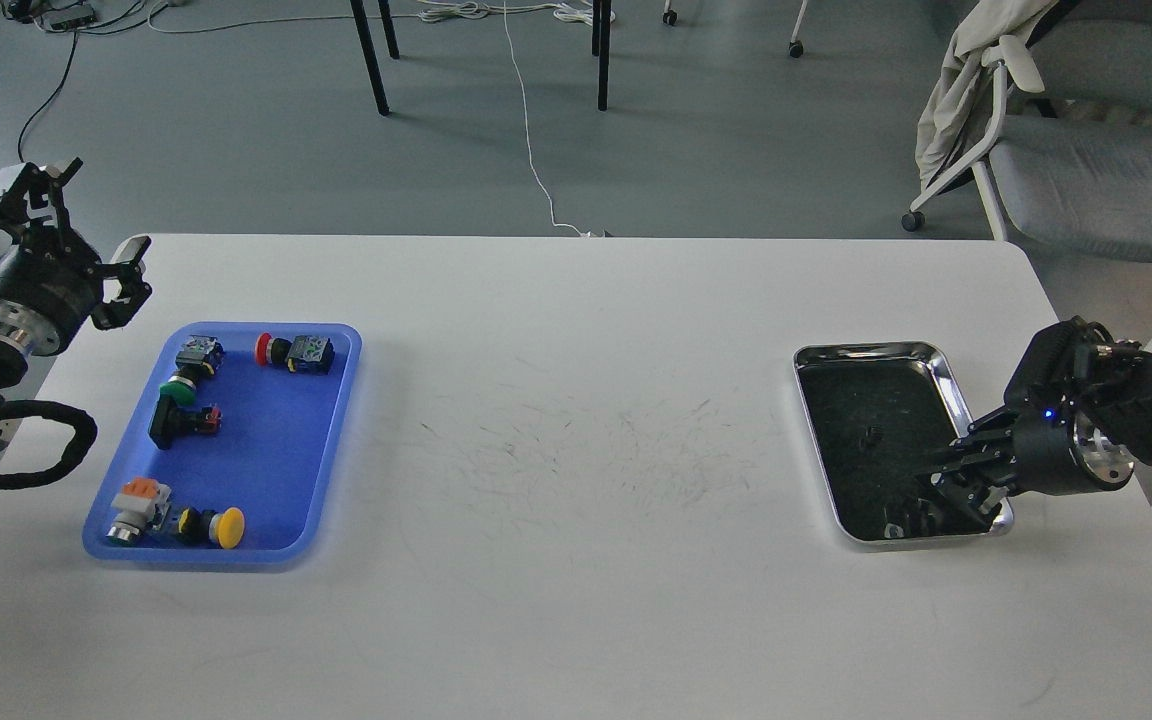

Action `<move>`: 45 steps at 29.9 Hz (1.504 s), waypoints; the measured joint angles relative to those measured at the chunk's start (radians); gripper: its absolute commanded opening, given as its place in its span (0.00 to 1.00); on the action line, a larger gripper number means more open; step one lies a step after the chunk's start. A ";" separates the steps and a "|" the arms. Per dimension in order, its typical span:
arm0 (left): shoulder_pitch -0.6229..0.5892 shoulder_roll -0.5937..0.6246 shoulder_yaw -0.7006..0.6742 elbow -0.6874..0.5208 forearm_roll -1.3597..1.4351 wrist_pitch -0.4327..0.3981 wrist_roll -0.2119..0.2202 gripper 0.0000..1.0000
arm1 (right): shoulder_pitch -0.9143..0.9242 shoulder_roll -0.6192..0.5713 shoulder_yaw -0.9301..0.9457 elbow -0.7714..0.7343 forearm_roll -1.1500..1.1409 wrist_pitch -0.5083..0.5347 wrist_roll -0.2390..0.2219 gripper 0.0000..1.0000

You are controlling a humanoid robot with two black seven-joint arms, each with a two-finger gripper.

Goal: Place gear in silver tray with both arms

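Note:
The silver tray [816,420] lies on the right of the white table, its dark mirror bottom showing. My right gripper [941,490] hangs low over the tray's near right corner, pointing left. It is dark against the tray, so I cannot tell its fingers apart or see anything held. A small dark and silver reflection [893,527] shows at the tray's near edge, beside the gripper. My left gripper [86,215] is open and empty, raised off the table's far left corner. Several push-button parts [296,352] lie in the blue plastic tray [266,440] on the left.
The white table [576,450] has faint scuff marks in its middle. An office chair [1086,170] with a cloth over it stands behind the table's right corner. Table legs and cables are on the floor beyond.

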 measured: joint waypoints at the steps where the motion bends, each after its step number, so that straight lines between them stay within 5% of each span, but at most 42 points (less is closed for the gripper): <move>1: 0.000 0.000 0.000 0.000 0.000 0.000 0.000 0.99 | 0.000 0.001 0.001 0.000 0.001 0.000 0.000 0.35; 22: 0.010 0.023 0.000 -0.008 0.000 -0.002 0.000 0.99 | -0.018 -0.004 0.146 -0.007 0.142 -0.004 0.000 0.77; 45: 0.012 0.094 0.002 -0.017 0.003 -0.038 0.004 0.99 | -0.111 -0.010 0.518 0.002 0.830 -0.090 0.000 0.88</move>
